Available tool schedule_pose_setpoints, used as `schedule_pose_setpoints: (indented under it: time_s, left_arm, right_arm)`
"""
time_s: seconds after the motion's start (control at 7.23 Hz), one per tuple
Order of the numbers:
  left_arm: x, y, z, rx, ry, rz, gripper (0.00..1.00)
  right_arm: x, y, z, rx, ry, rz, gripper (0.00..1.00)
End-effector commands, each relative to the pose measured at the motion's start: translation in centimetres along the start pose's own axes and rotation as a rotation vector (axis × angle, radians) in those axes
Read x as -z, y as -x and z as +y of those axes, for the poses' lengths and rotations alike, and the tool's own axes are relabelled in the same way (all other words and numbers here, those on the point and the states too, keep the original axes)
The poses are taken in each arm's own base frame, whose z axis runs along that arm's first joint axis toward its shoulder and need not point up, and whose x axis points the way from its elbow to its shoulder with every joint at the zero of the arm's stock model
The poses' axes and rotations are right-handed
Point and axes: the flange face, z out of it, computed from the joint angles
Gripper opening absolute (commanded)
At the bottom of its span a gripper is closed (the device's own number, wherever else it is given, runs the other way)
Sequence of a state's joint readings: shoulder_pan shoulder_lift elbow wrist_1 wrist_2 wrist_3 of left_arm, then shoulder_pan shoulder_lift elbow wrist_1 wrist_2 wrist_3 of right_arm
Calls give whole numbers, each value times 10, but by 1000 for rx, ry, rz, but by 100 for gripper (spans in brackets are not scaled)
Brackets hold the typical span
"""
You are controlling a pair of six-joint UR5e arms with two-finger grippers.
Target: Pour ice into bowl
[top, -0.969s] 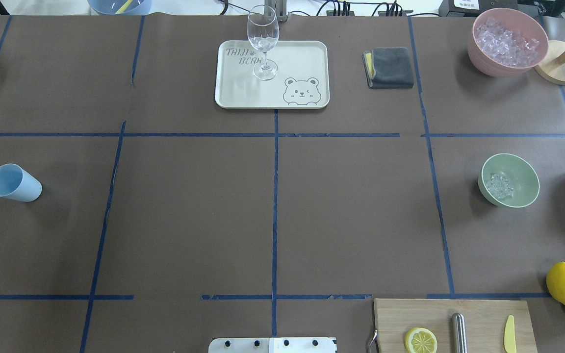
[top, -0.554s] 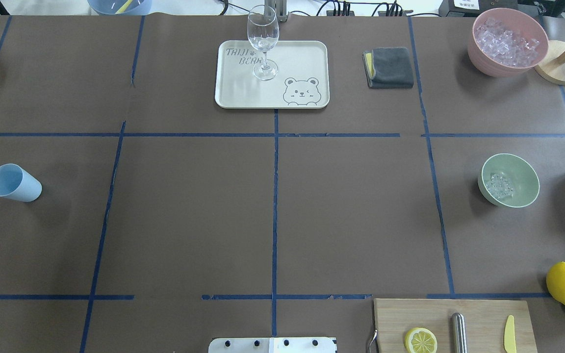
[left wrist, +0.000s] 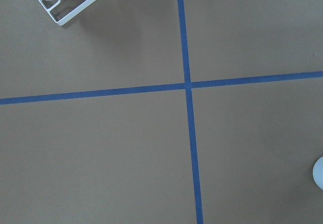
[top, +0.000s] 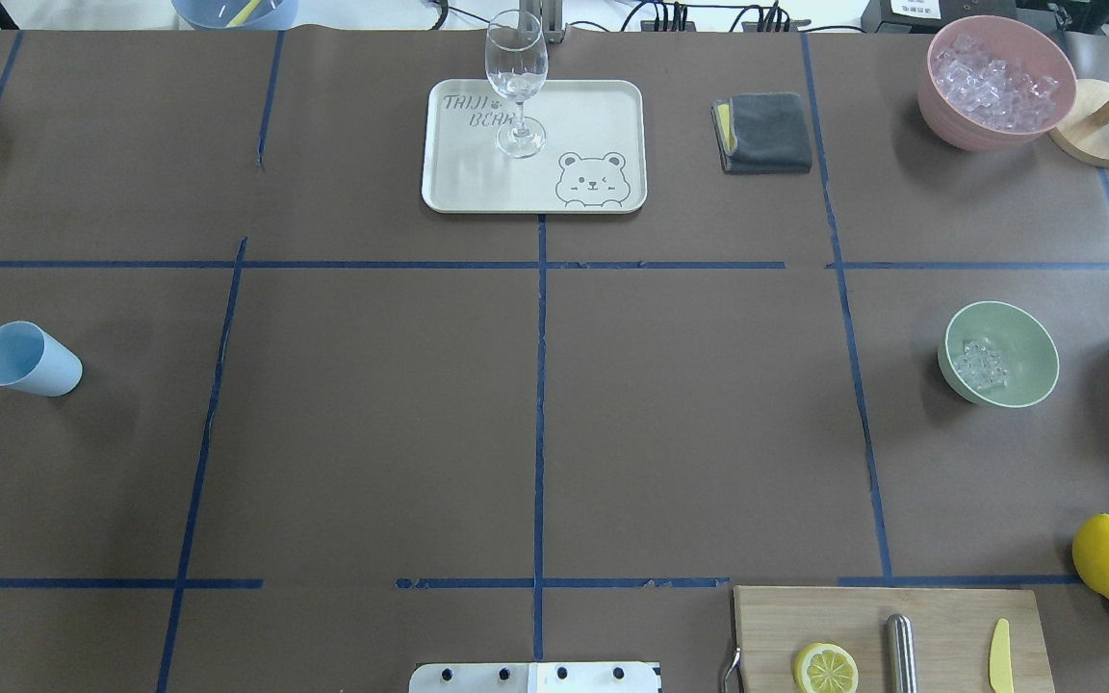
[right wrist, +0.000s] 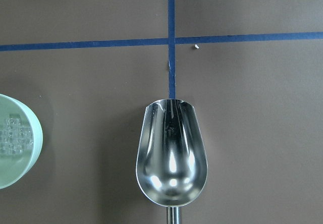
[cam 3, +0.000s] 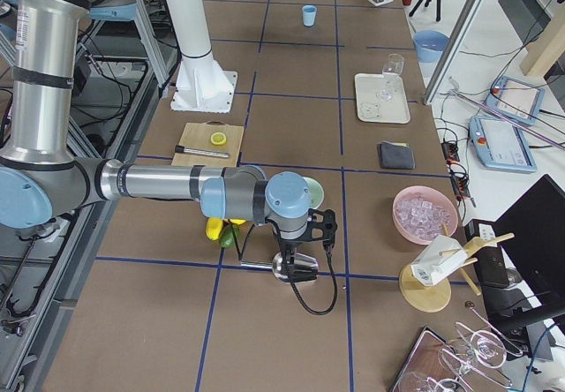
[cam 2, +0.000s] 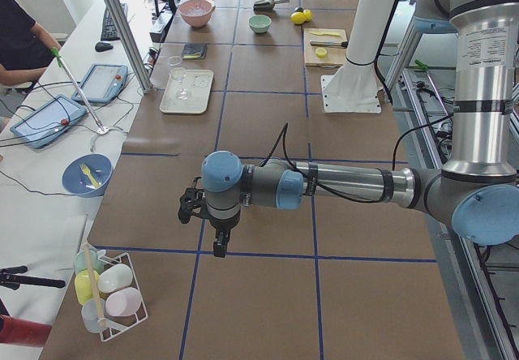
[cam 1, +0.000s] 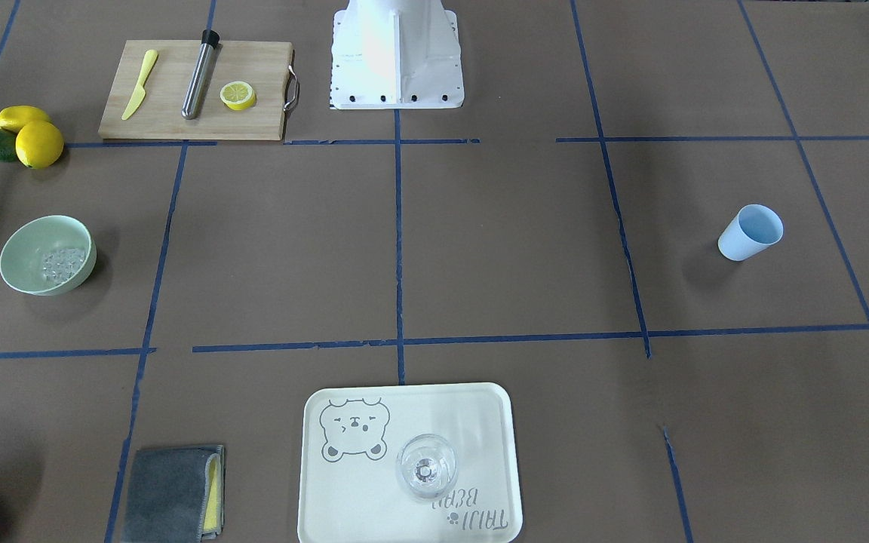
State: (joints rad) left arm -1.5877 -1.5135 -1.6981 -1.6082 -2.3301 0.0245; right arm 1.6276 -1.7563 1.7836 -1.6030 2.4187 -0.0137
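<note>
I found the left gripper (cam 2: 213,242) pointing down above the left end of the table (top: 372,414), near a white wire rack (cam 2: 113,303). It showed only from the side, so I could not tell whether its fingers were spread or closed. A light blue cup (top: 30,359) stood near the table's left edge. At the middle of the far edge, a wine glass (top: 517,77) stood upright on a cream bear tray (top: 593,115), with a folded grey cloth (top: 766,132) to its right. Toward the right edge sat the mint-green bowl (top: 1031,332), and the clear ice (top: 980,364) lay inside it, against its left wall. A pink bowl (top: 940,106) of whitish ice occupied the far right corner. The right gripper (cam 3: 300,264) hung over a metal scoop (right wrist: 171,156) just beyond the bowl. The scoop's bowl was bare, and the gripper was not grasping it.
</note>
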Motion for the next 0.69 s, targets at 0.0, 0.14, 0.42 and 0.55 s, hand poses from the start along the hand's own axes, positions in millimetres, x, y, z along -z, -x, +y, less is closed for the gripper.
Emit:
schedule_pose_setpoints:
  time_s: [0.0, 0.14, 0.42, 0.55]
  left_arm:
    - [0, 0, 0, 0, 0, 0, 100]
    - [0, 0, 0, 0, 0, 0, 100]
    - [0, 0, 0, -3, -1, 1, 100]
    - [-1, 0, 0, -3, -1, 1, 100]
  right_arm:
    - [0, -1, 0, -1, 1, 3, 100]
    - [-1, -1, 1, -2, 2, 3, 100]
    - [-3, -3, 4, -5, 5, 3, 100]
    - [-2, -3, 4, -2, 3, 3, 100]
